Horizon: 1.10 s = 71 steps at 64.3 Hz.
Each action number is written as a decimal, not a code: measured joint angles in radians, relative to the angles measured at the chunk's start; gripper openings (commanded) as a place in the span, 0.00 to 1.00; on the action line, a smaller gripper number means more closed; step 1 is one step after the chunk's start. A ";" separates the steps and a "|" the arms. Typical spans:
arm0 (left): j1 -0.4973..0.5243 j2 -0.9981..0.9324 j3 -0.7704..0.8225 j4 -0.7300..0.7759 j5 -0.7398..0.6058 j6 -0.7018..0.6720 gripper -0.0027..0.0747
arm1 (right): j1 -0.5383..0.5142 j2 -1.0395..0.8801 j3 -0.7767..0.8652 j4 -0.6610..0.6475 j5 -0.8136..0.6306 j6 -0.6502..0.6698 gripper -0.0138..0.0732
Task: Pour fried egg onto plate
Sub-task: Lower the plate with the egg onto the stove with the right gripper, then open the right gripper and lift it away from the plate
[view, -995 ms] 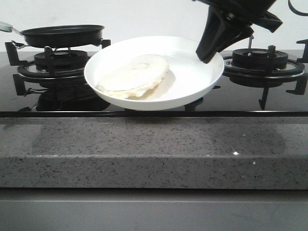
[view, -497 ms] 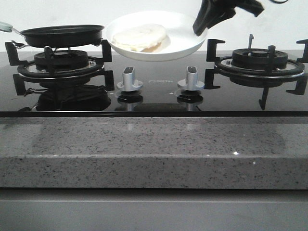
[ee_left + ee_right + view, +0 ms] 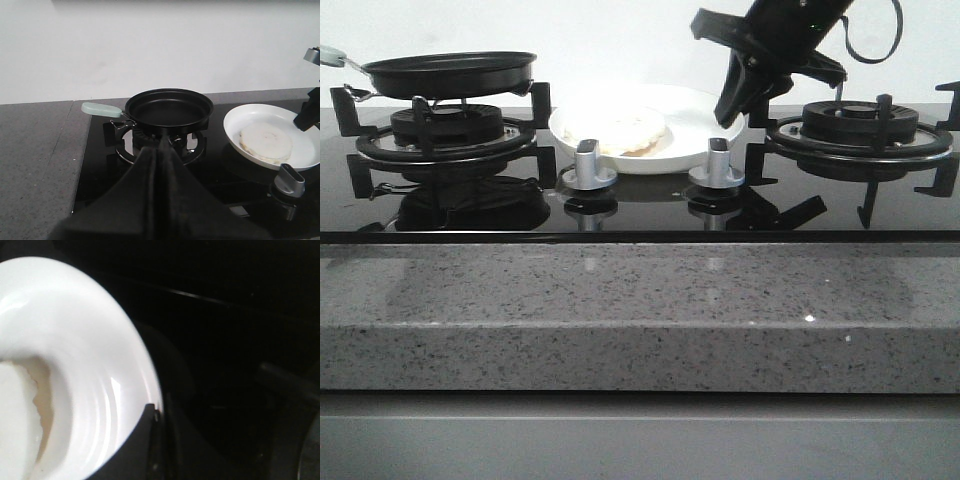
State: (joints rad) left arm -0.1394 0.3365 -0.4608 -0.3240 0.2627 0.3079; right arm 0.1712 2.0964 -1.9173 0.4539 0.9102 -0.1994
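right end effector [image 3: 735, 108] clamped on plate [image 3: 695, 140] rim, frame centre; fried egg [image 3: 617, 130] aboard. abrupt release risks sliding egg off. left end effector [image 3: 159, 150] together.

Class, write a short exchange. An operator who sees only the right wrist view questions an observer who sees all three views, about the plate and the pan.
Operator: I see only a white rim in my jaws. Where is the plate?
Observer: The plate appears to sit on the glass hob, just behind the two knobs.
Operator: Is anything in the pan?
Observer: No. The pan is empty and sits on the left burner.
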 measured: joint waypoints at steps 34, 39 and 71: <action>0.000 0.000 0.000 0.000 0.000 0.000 0.01 | 0.000 0.000 -0.002 -0.079 0.070 0.017 0.29; 0.000 0.000 0.000 0.000 0.000 0.000 0.01 | 0.000 0.000 -0.002 -0.095 0.080 0.012 0.39; 0.000 0.000 0.000 0.000 0.000 0.000 0.01 | -0.014 -0.081 -0.002 -0.149 0.144 0.006 0.15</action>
State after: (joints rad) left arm -0.1394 0.3365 -0.4608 -0.3240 0.2627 0.3079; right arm 0.1573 2.0155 -1.9192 0.3047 1.0538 -0.1932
